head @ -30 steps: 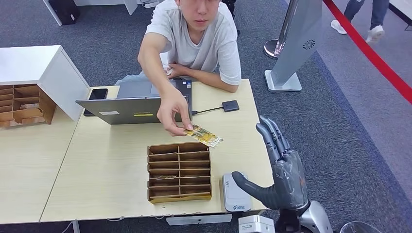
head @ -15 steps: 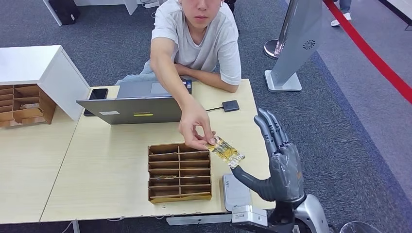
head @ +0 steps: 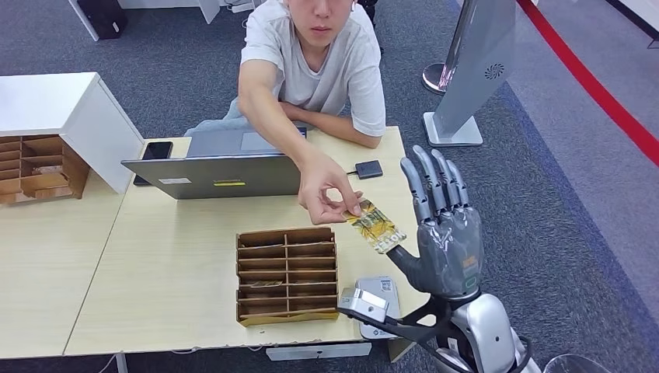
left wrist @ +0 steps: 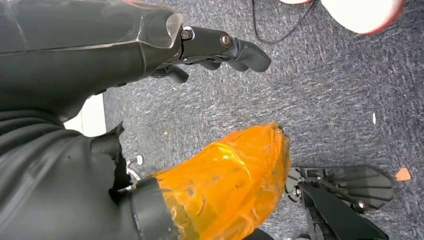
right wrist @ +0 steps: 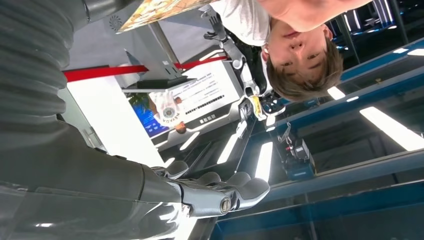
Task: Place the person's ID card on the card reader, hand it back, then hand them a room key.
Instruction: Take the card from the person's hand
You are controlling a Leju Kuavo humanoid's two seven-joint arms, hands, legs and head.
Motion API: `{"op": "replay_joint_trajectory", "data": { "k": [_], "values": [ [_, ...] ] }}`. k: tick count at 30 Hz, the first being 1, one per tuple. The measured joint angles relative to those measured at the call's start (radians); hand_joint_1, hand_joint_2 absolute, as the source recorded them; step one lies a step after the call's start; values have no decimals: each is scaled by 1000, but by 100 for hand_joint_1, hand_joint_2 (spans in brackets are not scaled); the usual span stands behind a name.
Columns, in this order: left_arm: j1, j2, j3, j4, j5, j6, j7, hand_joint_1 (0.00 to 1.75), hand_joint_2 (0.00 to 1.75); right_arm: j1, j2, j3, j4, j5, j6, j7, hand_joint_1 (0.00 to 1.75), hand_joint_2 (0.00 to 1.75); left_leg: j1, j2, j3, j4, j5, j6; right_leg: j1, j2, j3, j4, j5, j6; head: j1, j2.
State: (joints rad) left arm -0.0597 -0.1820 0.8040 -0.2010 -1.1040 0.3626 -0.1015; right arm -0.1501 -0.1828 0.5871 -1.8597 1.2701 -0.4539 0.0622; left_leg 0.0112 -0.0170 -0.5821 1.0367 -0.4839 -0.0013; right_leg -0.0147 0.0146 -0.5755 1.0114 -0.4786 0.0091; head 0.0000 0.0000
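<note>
Person's hand [head: 326, 194]: reaching across the desk [head: 171, 264] from the far side and pinching one end of the ID card [head: 375, 226], so that the free end is pointing toward the robot and is easy to take.
ID card: hanging in the air above the desk, between the person's hand and the right hand [head: 443, 233]; its near corner is sitting just at the tip of the robot's thumb, and I cannot tell whether the two are touching.
Right hand: standing raised with the palm turned toward the person, fingers [head: 432, 184] straight and spread, thumb stretched toward the card; it is holding nothing yet, posed to receive the card.
Left hand [left wrist: 220, 47]: hanging low over the grey carpet, seen from its wrist camera; the fingers are curling loosely and appear empty, though that view is too cramped to be sure how far closed they are.
Card reader [head: 378, 299]: lying flat near the desk's front edge, just beside the right hand, so a taken card is needing only a short trip down.
Brown tray [head: 287, 274]: sitting beside the reader, its slots probably holding the room keys for the last step.
Step in hand: receiving the card; reading, returning and handing over a key are all waiting.
</note>
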Motion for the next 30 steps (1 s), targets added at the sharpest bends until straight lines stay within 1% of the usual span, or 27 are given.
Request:
{"op": "replay_joint_trajectory", "data": {
  "k": [1, 3, 4, 5, 7, 30],
  "values": [
    [0, 0, -1, 0, 0, -1, -1, 0, 0, -2, 1, 2, 2, 4, 0, 1, 45, 175, 0, 0, 0, 0, 0, 0, 0, 0, 0, 0, 0, 0, 0, 0],
    [-1, 0, -3, 0, 0, -3, -2, 0, 0, -7, 3, 6, 6, 8, 2, 5, 128, 175, 0, 0, 0, 0, 0, 0, 0, 0, 0, 0, 0, 0, 0, 0],
    [-1, 0, -4, 0, 0, -3, -2, 0, 0, -9, 5, 8, 8, 10, 3, 7, 162, 175, 0, 0, 0, 0, 0, 0, 0, 0, 0, 0, 0, 0, 0, 0],
    [-1, 0, -4, 0, -1, -4, -1, 0, 0, -12, 6, 9, 10, 11, 3, 9, 171, 175, 0, 0, 0, 0, 0, 0, 0, 0, 0, 0, 0, 0, 0, 0],
    [-1, 1, -5, 0, -2, -3, 1, 0, 0, -16, 7, 12, 12, 11, 3, 12, 175, 175, 0, 0, 0, 0, 0, 0, 0, 0, 0, 0, 0, 0, 0, 0],
    [1, 3, -5, 0, -3, 1, -3, 0, 0, -23, 15, 34, 14, -19, 6, 13, 175, 175, 0, 0, 0, 0, 0, 0, 0, 0, 0, 0, 0, 0, 0, 0]
  ]
}}
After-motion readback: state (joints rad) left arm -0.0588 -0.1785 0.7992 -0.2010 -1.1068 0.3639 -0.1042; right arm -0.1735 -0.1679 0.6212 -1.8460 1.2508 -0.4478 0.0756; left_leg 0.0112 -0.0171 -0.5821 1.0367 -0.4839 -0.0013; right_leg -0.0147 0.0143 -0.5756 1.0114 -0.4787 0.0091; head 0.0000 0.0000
